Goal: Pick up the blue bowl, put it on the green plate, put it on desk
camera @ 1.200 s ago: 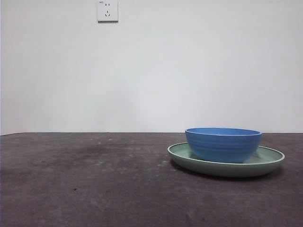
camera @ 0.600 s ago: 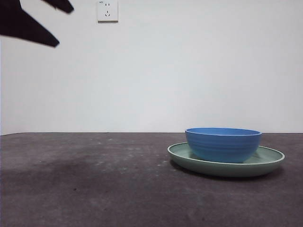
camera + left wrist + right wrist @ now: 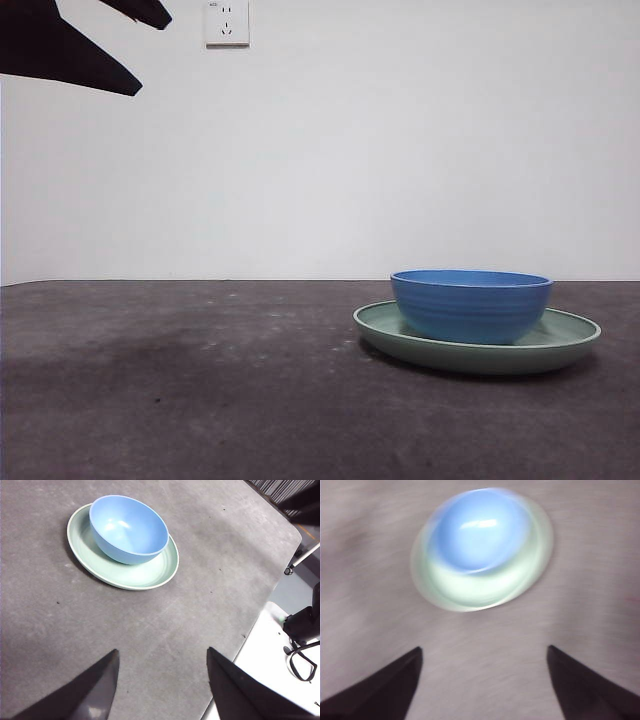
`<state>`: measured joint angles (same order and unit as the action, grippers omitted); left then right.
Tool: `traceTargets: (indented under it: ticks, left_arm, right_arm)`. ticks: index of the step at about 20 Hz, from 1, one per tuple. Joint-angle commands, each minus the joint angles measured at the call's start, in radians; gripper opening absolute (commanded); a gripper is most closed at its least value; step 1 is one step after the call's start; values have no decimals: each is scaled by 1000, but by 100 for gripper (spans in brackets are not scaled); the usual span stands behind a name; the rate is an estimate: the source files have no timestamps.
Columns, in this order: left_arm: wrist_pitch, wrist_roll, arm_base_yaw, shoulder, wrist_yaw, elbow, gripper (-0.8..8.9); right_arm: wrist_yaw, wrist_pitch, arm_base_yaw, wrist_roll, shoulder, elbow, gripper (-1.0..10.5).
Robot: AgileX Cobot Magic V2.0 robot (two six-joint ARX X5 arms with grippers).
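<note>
Since half a second ago, the black gripper tips (image 3: 125,45) at the top left corner of the front view have shifted a little to the right, while the blue bowl (image 3: 471,305) and the green plate (image 3: 385,333) have not moved. We see the bowl sitting upright and empty inside the plate, mouth up, on the right side of the desk (image 3: 200,390); it is matte, with faint ridges on its wall. The left gripper (image 3: 162,660) is partly open and the right gripper (image 3: 484,655) is spread wide, both holding nothing, above the desk and apart from the plate.
</note>
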<state>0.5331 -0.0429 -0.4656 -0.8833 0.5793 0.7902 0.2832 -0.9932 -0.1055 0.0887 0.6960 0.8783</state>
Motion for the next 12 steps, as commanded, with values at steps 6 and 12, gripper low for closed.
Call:
traceTargets:
  ticks: [6, 12]
  left_arm:
    - [-7, 5, -4, -5, 7, 6, 280]
    - [-6, 5, -4, -5, 7, 6, 281]
  right_arm:
    - [2, 240, 53, 61, 320, 19, 357]
    - [69, 451, 89, 61, 630, 19, 356]
